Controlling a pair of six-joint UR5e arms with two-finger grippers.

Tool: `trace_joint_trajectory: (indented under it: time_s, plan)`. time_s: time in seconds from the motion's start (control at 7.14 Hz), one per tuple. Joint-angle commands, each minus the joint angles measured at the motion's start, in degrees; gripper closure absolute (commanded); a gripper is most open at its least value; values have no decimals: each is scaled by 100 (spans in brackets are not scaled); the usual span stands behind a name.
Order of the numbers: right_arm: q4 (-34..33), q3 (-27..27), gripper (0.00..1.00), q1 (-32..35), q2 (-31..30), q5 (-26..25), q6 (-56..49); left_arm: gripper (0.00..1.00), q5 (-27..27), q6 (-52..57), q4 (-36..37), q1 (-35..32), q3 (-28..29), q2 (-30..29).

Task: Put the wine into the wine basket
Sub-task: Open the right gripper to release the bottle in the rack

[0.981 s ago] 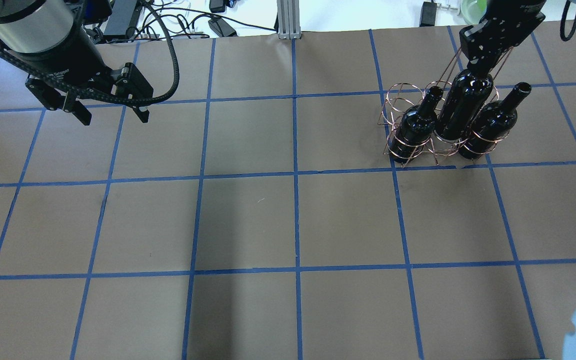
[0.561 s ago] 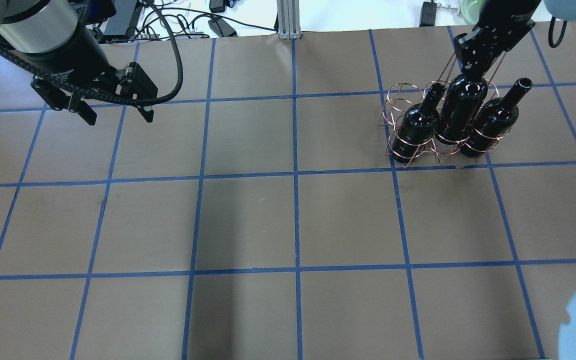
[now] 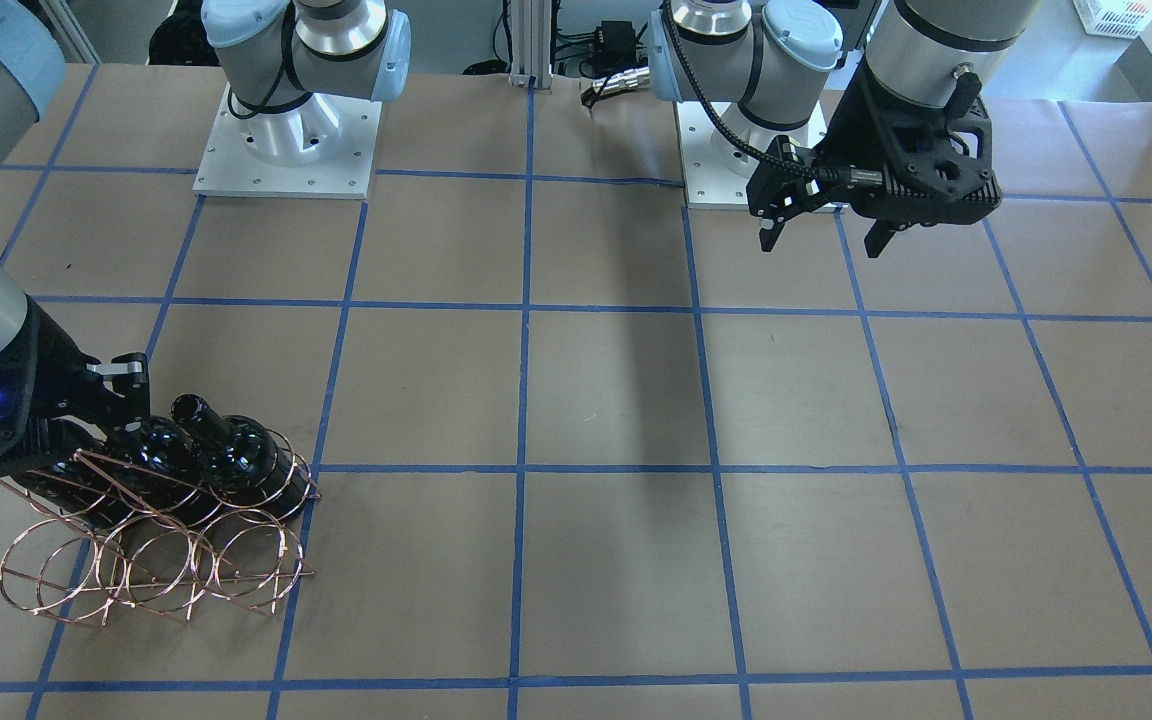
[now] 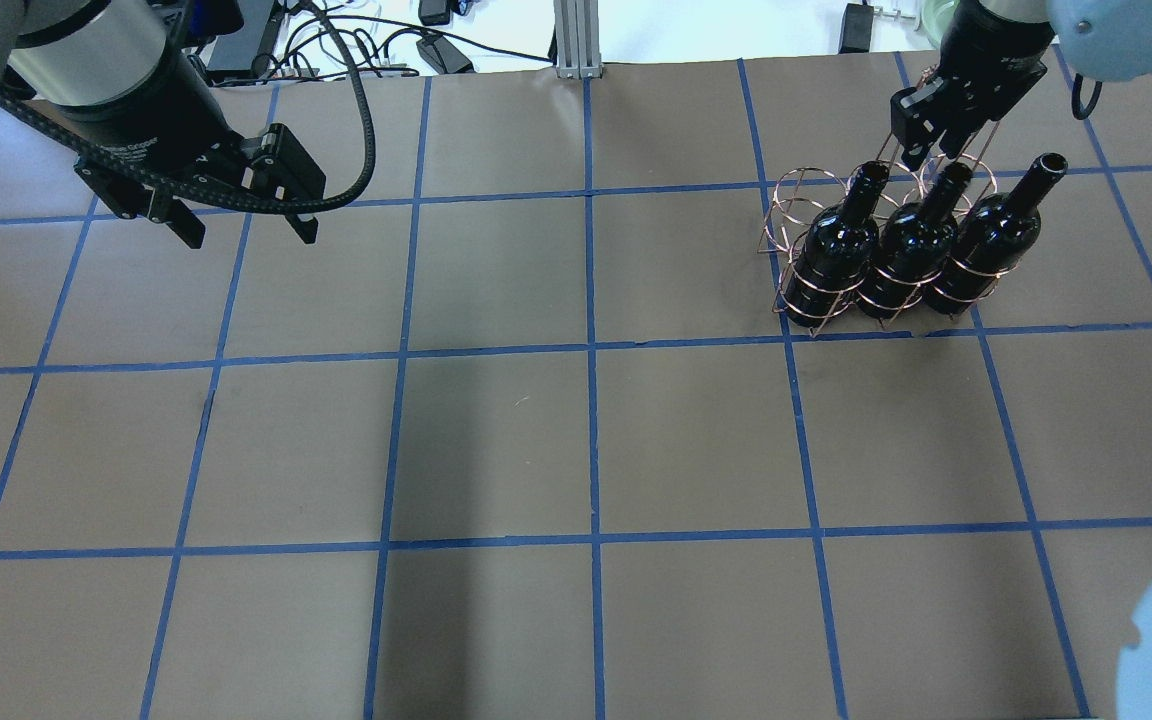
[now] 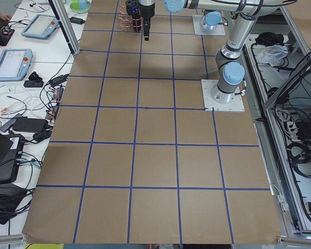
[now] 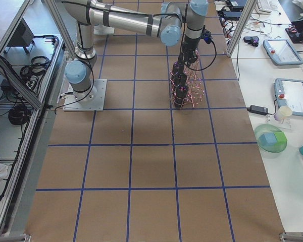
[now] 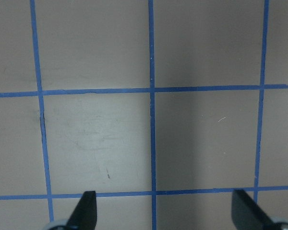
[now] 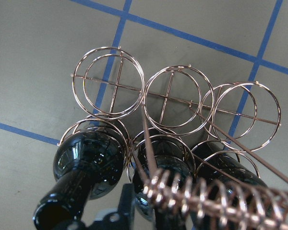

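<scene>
Three dark glass bottles stood in the wine basket (image 4: 804,192) in the upper right of the overhead view. All three were in the rack's lower row in that frame, side by side. The wine (image 4: 911,255) was the middle one, seated in the centre slot between the left bottle (image 4: 836,250) and the right bottle (image 4: 991,235), with its mouth about level with theirs. The basket had six ring slots in two rows of three. In the right wrist view the three slots across the top of the frame held no bottle, and the three below them held one bottle each. One coil-wrapped handle (image 8: 216,201) ran along the bottom of that view, over the middle bottle.

The right gripper (image 4: 926,150) hung just above and to the upper left of the wine's neck, among the handle wires. Its fingers were parting, not clenched on the neck.

The left gripper (image 4: 246,232) was in the upper left of the overhead view, well apart from the basket, above the brown table (image 4: 496,440) with its blue tape grid. Its two fingers stood wide apart and held nothing. The left wrist view showed one tip near each bottom corner, with only paper and tape beyond them.

Two arms were in view, each on its own white base plate at the top of the front-facing view.
</scene>
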Motion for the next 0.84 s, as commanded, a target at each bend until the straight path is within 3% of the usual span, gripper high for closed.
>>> trace_joint_trajectory:
  time_s: [0.0, 0.42, 0.7]
  plan:
    - [75, 8, 0, 15, -380, 6, 41, 0, -27, 15, 8, 2, 0, 31]
    - [1022, -36, 0, 68, -1408, -2, 76, 0, 0, -81, 147, 37, 0, 14]
    - [1454, -45, 0, 94, -1797, -63, 637, 0, 70, -73, 245, 134, -8, -57]
